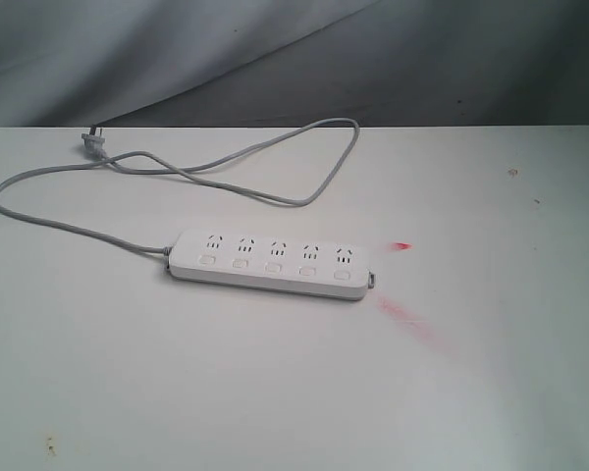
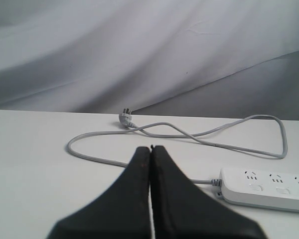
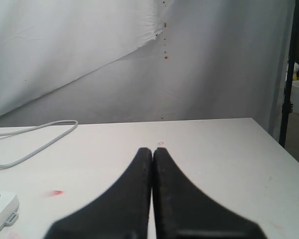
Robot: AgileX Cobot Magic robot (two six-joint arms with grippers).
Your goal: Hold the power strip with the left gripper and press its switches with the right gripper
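Left wrist view: nearest the lens, the left gripper is holding its two black fingers pressed together on nothing, set back from the power strip, which is lying flat on the white table just beyond and off to one side. The right gripper is likewise pressing its fingers flat together, empty, a shape that I judge would suit poking a button; only the strip's end is showing at the edge of its view.

In the exterior view neither arm is appearing. The strip is resting face up near the table's middle, so the switches are facing upward in a row, open to a press from above. The left fingers will probably be needing to spread before pinning it.

Farther back, the grey cord is looping loosely to its plug, which is lying unplugged near the far edge, with a grey backdrop hanging behind.
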